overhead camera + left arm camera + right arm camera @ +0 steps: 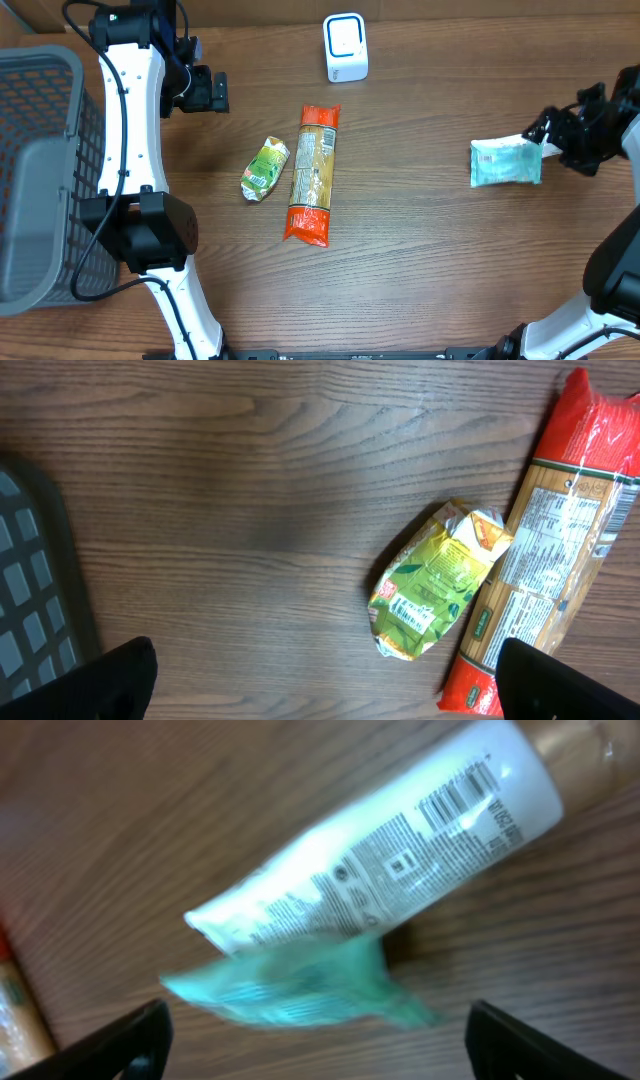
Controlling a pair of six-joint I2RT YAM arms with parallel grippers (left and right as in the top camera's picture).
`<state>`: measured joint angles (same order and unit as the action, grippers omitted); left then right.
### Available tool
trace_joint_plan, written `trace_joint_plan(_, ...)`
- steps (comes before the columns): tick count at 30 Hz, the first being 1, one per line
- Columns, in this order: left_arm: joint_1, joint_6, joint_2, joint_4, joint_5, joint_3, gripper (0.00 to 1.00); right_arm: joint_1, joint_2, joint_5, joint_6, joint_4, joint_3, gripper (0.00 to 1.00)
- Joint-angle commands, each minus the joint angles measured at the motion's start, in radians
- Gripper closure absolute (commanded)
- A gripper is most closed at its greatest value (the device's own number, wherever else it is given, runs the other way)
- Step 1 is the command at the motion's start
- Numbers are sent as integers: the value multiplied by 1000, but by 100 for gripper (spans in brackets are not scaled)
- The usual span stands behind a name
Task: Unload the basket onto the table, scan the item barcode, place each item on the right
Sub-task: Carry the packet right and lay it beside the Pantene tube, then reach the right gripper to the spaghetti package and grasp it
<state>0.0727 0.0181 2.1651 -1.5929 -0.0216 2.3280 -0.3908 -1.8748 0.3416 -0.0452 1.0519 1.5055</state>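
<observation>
Teal pack and white pack [505,162]: are sitting at the right side of the table [420,260], well apart from the other goods, with the teal one blurring in the right wrist view.
Barcode [465,795]: is showing on the white pack's face, near one end.
Scanner [346,47]: white with a blue rim, is standing at the far middle.
Green pouch [265,168]: is lying crumpled, just beside the long pack.
Long pack [313,175]: red-ended, is lying lengthwise at the centre.

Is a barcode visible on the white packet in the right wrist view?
Yes, a barcode shows near one end of the packet, beside its printed text.
</observation>
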Motion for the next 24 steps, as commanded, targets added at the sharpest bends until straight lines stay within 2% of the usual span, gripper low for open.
trace_joint_plan(1, -2, -19, 8, 1, 3, -3, 0, 2, 17, 82, -12, 53, 169, 0)
trace_joint_plan(5, -2, -19, 8, 1, 3, -3, 0, 21, 17, 202, -11, 185, 371, 0)
trace_joint_plan(9, -2, -19, 8, 1, 3, -3, 0, 84, 18, 348, -11, 215, 430, 0)
trace_joint_plan(12, -2, -19, 8, 1, 3, -3, 1, 166, 12, 427, -11, 189, 412, 0)
trace_joint_plan(16, -2, -19, 8, 1, 3, -3, 0, 326, 11, 429, -11, 123, 351, 0)
trace_joint_plan(19, -2, -19, 8, 1, 3, -3, 0, 467, 11, 402, -16, 50, 288, 7)
trace_joint_plan(24, -2, -19, 8, 1, 3, -3, 0, 704, 9, 219, -232, -135, 158, 12)
